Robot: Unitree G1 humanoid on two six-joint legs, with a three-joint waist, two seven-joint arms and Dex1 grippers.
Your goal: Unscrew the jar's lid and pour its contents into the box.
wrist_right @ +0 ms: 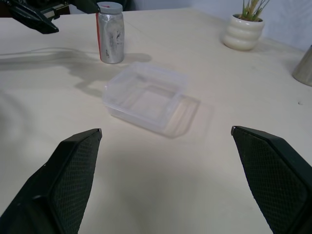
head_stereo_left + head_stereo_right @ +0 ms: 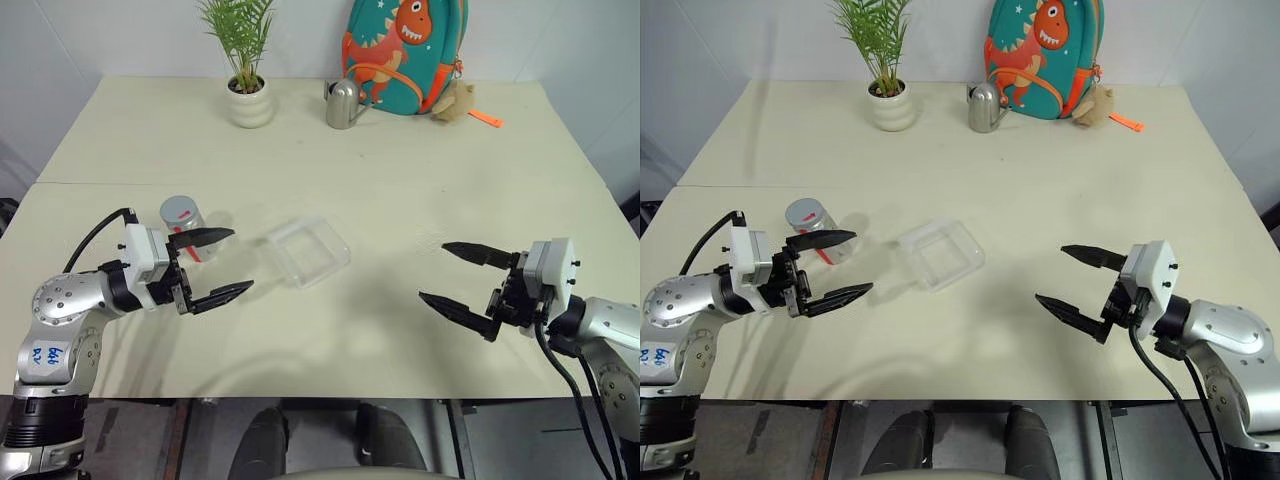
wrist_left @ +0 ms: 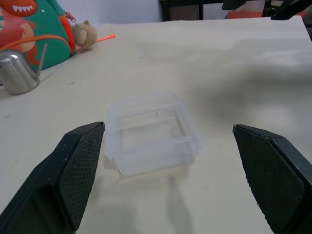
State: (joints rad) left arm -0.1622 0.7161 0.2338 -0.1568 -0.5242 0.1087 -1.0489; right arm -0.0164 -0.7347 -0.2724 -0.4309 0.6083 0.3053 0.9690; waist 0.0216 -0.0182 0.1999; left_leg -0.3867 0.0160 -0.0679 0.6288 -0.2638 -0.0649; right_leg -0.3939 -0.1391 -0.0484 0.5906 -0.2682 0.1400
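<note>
The small jar (image 2: 185,225) with a red-and-white label stands upright at the left of the near table, its grey lid (image 2: 180,210) on top. Its contents are hidden. My left gripper (image 2: 226,265) hovers open just in front and to the right of the jar, fingers pointing toward the box, not touching the jar. The clear square box (image 2: 308,250) lies mid-table, empty as far as I can tell; it also shows as the box (image 3: 152,131) between my left fingers. My right gripper (image 2: 448,273) hangs open at the right, well away from the box (image 1: 146,97), holding nothing.
Along the far edge stand a potted plant (image 2: 247,92), a silver watering can (image 2: 343,103), a dinosaur backpack (image 2: 405,55) and a small plush toy (image 2: 455,102). A seam (image 2: 100,183) crosses the table where two tabletops meet.
</note>
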